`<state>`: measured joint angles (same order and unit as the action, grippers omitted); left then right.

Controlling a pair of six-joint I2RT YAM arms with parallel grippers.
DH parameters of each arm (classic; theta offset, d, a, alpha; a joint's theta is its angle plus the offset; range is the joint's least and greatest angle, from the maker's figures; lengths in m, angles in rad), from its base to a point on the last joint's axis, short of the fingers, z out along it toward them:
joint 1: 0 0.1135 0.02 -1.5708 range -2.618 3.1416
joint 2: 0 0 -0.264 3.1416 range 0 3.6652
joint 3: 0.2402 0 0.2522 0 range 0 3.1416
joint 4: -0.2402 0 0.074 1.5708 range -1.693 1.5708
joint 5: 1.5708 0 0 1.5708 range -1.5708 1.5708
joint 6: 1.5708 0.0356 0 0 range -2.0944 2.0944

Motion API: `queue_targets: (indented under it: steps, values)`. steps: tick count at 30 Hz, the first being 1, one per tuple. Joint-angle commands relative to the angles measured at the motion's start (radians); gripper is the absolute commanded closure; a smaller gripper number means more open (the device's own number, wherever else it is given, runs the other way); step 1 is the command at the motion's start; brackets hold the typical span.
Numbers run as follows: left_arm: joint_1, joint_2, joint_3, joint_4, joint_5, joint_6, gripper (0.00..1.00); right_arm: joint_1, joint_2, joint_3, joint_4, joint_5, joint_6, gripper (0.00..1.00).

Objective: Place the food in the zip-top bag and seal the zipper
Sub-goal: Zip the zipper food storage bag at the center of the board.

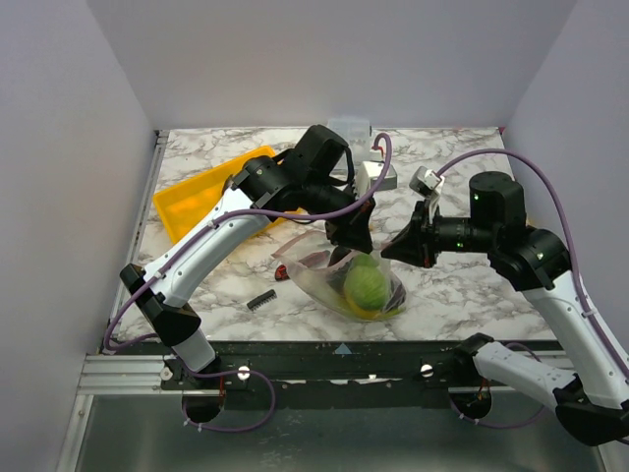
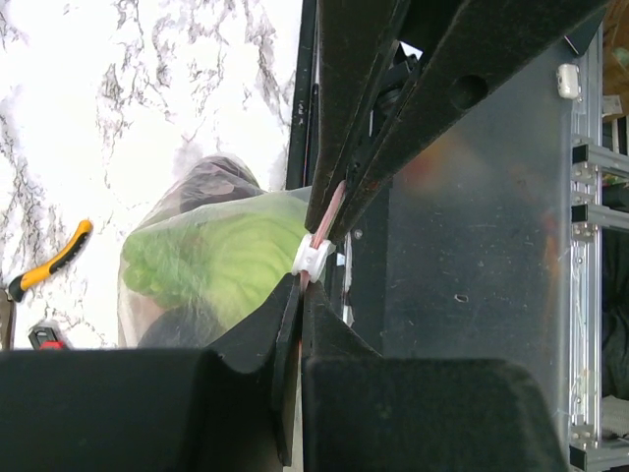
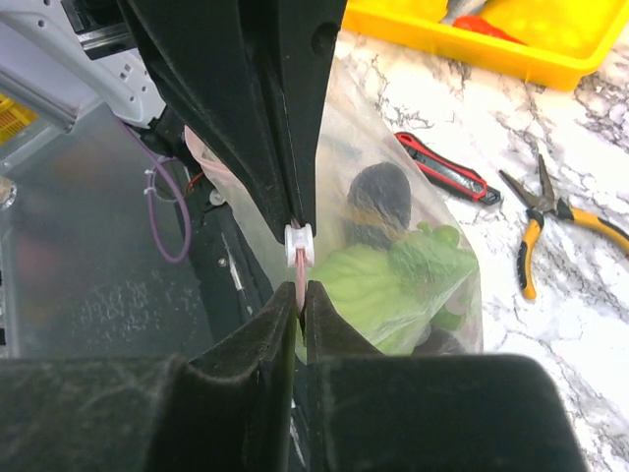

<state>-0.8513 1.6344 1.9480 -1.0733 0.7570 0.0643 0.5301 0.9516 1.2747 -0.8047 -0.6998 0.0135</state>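
Up close, the left gripper [image 2: 298,290] and right gripper [image 3: 300,295] both pinch tight on the zipper [image 2: 327,218], with its white slider [image 3: 298,243] between the two sets of jaws. Just under them sits the zip-top bag [image 1: 339,280], green cabbage [image 1: 365,285] inside. Looks like the sealing step. Next up is probably dragging along the strip while one end's held. Beyond the jaws are the marble table [image 1: 462,295], yellow tray [image 1: 197,202] and plain grey walls [image 1: 59,147].
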Motion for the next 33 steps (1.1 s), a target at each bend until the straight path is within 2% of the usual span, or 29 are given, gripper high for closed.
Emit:
queue_targets:
  steps: [1, 12, 13, 14, 18, 19, 21, 23, 25, 27, 30, 33]
  values:
    - [0.003, -0.021, 0.026, -0.008, 0.014, 0.024, 1.00, 0.005, 0.009, 0.031, 0.001, -0.033, -0.027, 0.90]
    - [0.003, -0.022, 0.032, -0.025, 0.022, 0.037, 1.00, 0.005, 0.069, 0.047, -0.003, -0.058, -0.045, 0.84]
    - [0.003, -0.021, 0.034, -0.027, 0.023, 0.037, 1.00, 0.005, 0.073, 0.048, -0.005, -0.064, -0.051, 0.88]
    - [0.003, -0.021, 0.035, -0.028, 0.024, 0.038, 1.00, 0.005, 0.075, 0.048, -0.005, -0.057, -0.052, 0.99]
    - [0.004, -0.024, 0.039, -0.028, 0.052, 0.052, 1.00, 0.005, 0.049, 0.006, 0.042, -0.011, -0.025, 1.00]
    - [0.006, -0.026, 0.036, -0.018, 0.063, 0.049, 0.90, 0.005, 0.043, -0.008, 0.053, -0.006, -0.021, 1.00]
    - [0.008, -0.036, 0.023, 0.012, 0.076, 0.045, 0.60, 0.005, 0.031, -0.025, 0.072, 0.006, -0.017, 1.00]
    - [0.008, -0.058, -0.012, 0.073, 0.073, 0.029, 0.47, 0.005, 0.024, -0.030, 0.081, -0.018, -0.016, 1.00]
    - [0.008, -0.065, -0.025, 0.114, 0.071, 0.026, 0.41, 0.005, 0.018, -0.028, 0.094, -0.025, 0.024, 1.00]
    - [0.012, -0.050, -0.011, 0.123, 0.099, 0.036, 0.40, 0.005, 0.023, -0.022, 0.095, -0.041, 0.030, 1.00]
    - [0.014, 0.002, 0.050, 0.088, 0.105, 0.044, 0.41, 0.005, 0.013, -0.024, 0.121, -0.079, 0.045, 1.00]
    - [0.015, 0.040, 0.104, 0.037, 0.114, 0.065, 0.47, 0.005, -0.013, -0.040, 0.145, -0.060, 0.064, 1.00]
